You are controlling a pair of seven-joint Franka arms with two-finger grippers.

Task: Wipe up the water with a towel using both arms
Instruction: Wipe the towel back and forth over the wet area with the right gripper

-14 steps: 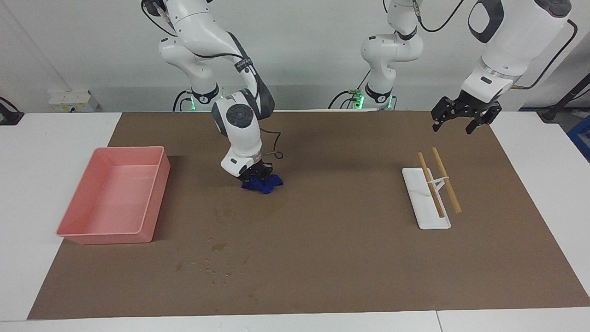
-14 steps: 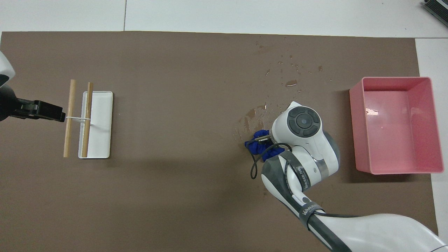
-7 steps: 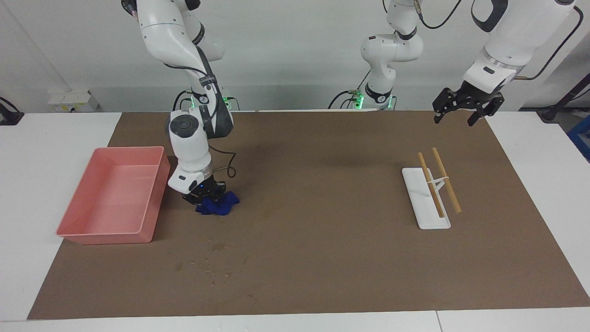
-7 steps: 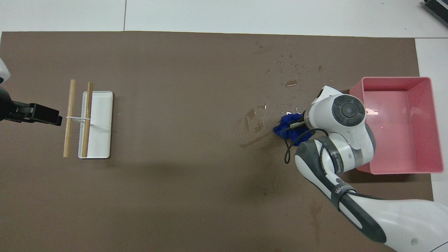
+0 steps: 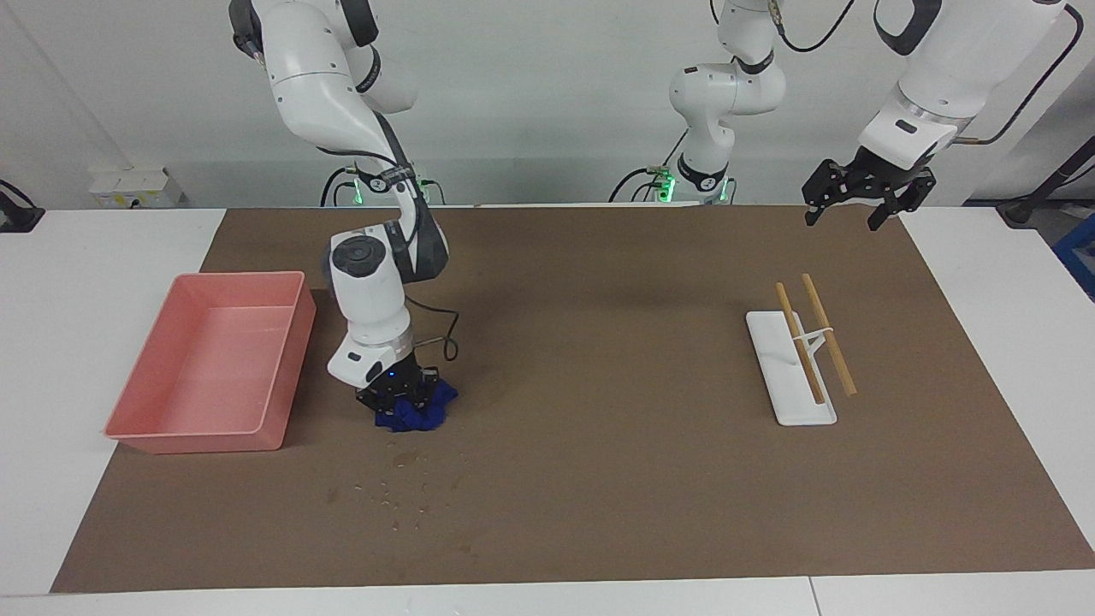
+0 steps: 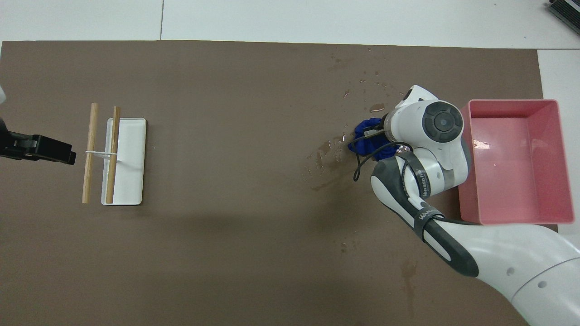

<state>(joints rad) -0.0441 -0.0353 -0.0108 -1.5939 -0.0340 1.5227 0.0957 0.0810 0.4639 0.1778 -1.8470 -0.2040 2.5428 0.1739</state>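
My right gripper [image 5: 399,397] is shut on the deep-blue towel [image 5: 417,414] and presses it onto the brown mat beside the pink bin. In the overhead view the towel [image 6: 366,139] shows at the wrist's edge, with the gripper mostly hidden under the wrist. The water shows as scattered droplets [image 5: 400,489] farther from the robots than the towel, and in the overhead view as droplets [image 6: 375,93] plus a wet smear [image 6: 327,156] beside the towel. My left gripper [image 5: 858,204] is open and empty, up in the air over the mat's edge, and waits; it also shows in the overhead view [image 6: 43,148].
A pink bin [image 5: 289,370] stands at the right arm's end; it also shows in the overhead view [image 6: 512,103]. A white flat rack with two wooden sticks [image 5: 800,364] lies at the left arm's end and shows from overhead too [image 6: 124,160].
My right gripper dragged the towel across the mat toward the pink bin, then farther from the robots toward the droplets. The left gripper rose a little and stays near its end.
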